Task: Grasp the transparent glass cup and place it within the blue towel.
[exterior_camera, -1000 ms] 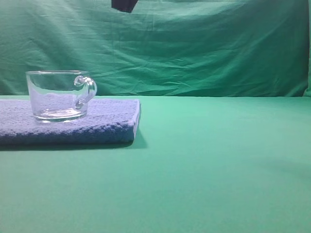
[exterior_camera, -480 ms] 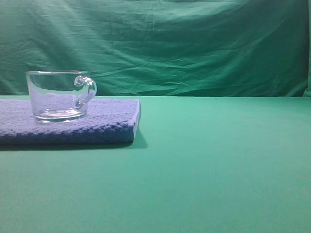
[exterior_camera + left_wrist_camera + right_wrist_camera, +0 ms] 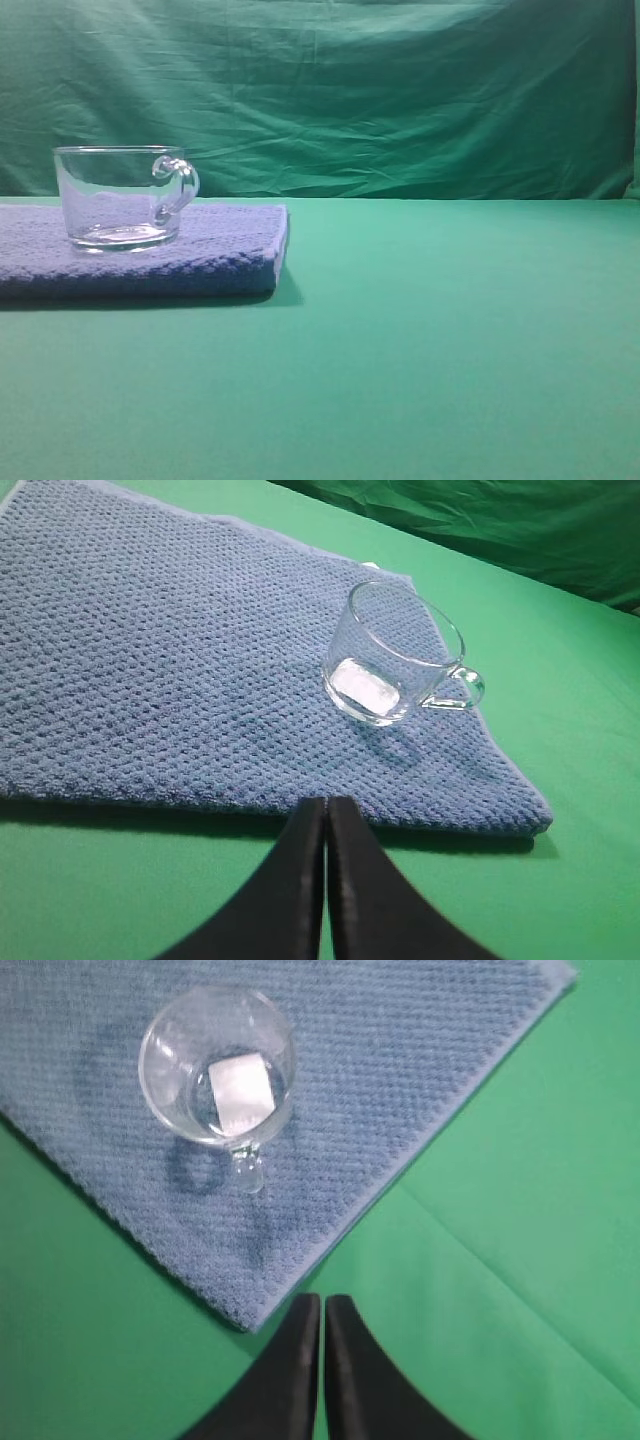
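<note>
clear smooth glass cup (image 3: pixel 122 197) upright on nubby blue towel (image 3: pixel 200 255); both claws closed, empty.

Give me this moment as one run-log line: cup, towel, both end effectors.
transparent glass cup: upright on blue towel, handle right | left end effector: shut, empty, clear of cup | right end effector: shut, empty, above towel edge

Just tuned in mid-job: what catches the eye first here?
The glass cup stands upright on the blue towel at the left of the green table, handle toward the towel's right end. Both grippers, left and right, are shut and empty, clear of the cup.
</note>
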Action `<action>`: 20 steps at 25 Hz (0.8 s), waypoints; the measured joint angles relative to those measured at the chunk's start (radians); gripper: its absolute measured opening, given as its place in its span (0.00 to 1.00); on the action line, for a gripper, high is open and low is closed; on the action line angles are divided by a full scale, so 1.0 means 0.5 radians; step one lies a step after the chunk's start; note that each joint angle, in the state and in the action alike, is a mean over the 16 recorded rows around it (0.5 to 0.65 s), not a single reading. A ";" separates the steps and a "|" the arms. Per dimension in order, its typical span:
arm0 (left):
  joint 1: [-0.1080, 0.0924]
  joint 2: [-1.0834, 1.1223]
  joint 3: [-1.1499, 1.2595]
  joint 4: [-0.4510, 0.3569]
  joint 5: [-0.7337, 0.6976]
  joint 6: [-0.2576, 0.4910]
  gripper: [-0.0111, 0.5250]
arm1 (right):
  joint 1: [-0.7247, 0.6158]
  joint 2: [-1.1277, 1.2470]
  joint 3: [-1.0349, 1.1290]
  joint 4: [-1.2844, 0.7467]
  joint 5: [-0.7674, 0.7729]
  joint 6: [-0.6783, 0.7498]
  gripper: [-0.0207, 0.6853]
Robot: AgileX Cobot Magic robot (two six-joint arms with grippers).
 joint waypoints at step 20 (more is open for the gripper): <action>0.000 0.000 0.000 0.000 0.000 0.000 0.02 | -0.577 -1.340 1.501 0.094 -0.882 0.014 0.03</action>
